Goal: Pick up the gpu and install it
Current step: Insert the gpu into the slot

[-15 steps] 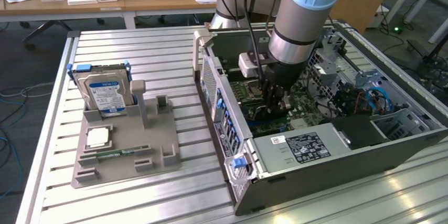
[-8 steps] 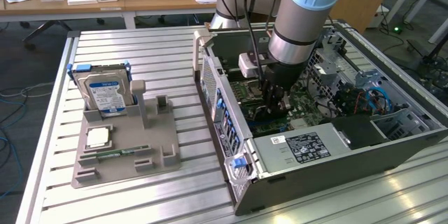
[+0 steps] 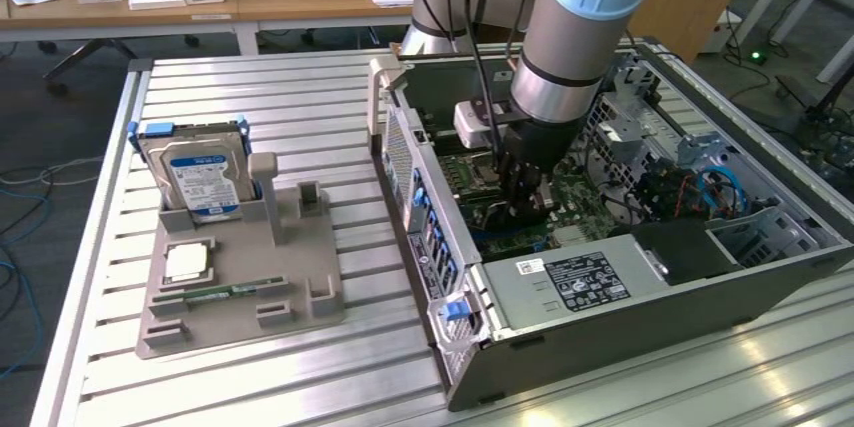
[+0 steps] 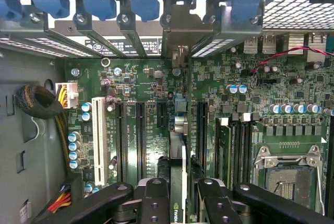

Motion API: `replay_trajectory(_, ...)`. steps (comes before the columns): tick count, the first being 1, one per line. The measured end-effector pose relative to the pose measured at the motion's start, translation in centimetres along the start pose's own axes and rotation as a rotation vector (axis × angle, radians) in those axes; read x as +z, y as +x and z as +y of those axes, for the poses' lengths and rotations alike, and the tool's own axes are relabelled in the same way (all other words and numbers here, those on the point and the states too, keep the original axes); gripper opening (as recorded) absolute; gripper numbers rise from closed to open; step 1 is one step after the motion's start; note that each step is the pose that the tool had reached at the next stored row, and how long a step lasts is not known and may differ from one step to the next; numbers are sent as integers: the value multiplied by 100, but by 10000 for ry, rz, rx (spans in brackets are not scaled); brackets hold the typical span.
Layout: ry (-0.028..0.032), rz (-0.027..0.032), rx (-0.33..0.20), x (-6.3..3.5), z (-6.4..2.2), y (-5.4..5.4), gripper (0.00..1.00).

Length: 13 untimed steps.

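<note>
GPU (image 4: pixel 177 182) edge-on, thin, green-edged

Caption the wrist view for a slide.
The tool, shut on the gpu, holds the card edge-on over the motherboard slots inside the open computer case.

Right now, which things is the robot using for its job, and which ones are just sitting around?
For the job:
- gpu, held edge-on in the gripper above the motherboard slots
- computer case, lying open

Just sitting around:
- hard drive, upright in the grey holder
- memory stick, lying on that holder
</note>
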<state>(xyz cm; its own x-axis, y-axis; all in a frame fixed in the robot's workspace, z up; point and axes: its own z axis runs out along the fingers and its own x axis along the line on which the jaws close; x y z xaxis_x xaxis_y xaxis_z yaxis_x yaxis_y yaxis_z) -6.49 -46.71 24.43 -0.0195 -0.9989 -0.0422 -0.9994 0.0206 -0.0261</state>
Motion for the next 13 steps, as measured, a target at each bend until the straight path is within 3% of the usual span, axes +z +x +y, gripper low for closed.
replay_trajectory(13,2,-3,-1,22,19,0,26)
